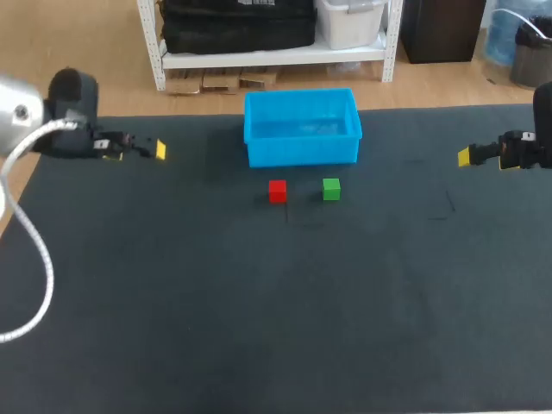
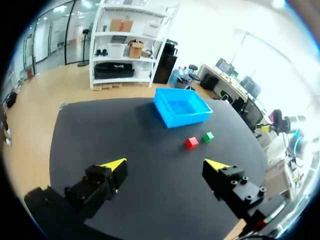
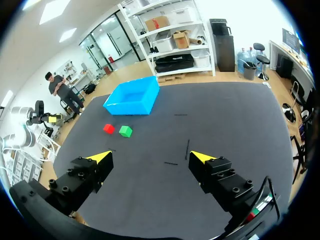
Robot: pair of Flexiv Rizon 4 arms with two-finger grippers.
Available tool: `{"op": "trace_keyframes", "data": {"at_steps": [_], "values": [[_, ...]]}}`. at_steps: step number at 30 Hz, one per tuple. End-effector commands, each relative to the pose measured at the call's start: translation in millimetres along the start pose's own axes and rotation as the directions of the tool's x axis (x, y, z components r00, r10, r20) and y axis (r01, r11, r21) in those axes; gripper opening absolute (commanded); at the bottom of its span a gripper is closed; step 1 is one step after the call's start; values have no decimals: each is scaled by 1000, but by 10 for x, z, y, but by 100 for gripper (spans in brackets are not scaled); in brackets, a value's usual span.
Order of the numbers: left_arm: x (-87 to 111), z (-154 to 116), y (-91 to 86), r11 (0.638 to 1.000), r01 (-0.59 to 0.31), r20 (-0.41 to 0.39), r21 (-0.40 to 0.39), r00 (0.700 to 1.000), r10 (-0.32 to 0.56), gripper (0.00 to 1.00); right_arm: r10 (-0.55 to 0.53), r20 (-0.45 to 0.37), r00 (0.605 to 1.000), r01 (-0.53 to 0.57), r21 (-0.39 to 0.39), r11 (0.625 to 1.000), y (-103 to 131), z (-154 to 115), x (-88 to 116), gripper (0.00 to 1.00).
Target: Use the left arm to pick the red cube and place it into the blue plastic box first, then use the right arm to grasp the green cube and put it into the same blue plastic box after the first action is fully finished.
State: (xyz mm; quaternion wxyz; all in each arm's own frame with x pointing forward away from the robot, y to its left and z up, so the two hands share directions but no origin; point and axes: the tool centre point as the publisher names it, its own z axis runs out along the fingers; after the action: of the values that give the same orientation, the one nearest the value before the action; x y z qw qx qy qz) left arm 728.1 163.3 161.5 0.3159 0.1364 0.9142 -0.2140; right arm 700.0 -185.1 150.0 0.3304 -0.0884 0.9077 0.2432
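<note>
A red cube [image 1: 277,191] [image 2: 191,143] [image 3: 108,128] and a green cube [image 1: 331,189] [image 2: 208,136] [image 3: 125,131] sit side by side on the dark table, just in front of the blue plastic box [image 1: 301,148] [image 2: 171,116] [image 3: 125,107], which looks empty. My left gripper [image 1: 138,150] [image 2: 165,165] hovers open at the table's far left, well away from the cubes. Over at the far right, my right gripper [image 1: 470,156] [image 3: 149,157] is open too and holds nothing.
The dark mat [image 1: 259,302] covers the whole table. Its back edge runs just behind the blue box. Thin short marks [image 3: 187,149] lie on the mat ahead of the right gripper.
</note>
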Motion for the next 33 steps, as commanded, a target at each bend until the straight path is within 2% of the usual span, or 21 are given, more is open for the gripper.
{"op": "trace_keyframes", "data": {"at_steps": [1, 9, 16, 22, 23, 33], "values": [[-368, 321, -70, 988, -25, -219, -153, 976, -9, 100, 0, 0, 1000, 0, 0, 1000, 0, 0, 0, 100], [-513, 630, -303, 973, -67, -274, -220, 962, 4, 100, 0, 0, 1000, 0, 0, 1000, 0, 0, 0, 100], [-457, 787, -527, 959, -51, -261, -279, 965, -25, 100, 0, 0, 1000, 0, 0, 1000, 0, 0, 0, 100], [-382, 829, -578, 956, 18, -255, -294, 962, -97, 100, 0, 0, 1000, 0, 0, 1000, 0, 0, 0, 100], [-384, 834, -605, 961, 15, -254, -275, 963, -88, 100, 0, 0, 1000, 0, 0, 1000, 0, 0, 0, 100], [-384, 834, -605, 961, 15, -254, -275, 963, -88, 100, 0, 0, 1000, 0, 0, 1000, 0, 0, 0, 100]]}}
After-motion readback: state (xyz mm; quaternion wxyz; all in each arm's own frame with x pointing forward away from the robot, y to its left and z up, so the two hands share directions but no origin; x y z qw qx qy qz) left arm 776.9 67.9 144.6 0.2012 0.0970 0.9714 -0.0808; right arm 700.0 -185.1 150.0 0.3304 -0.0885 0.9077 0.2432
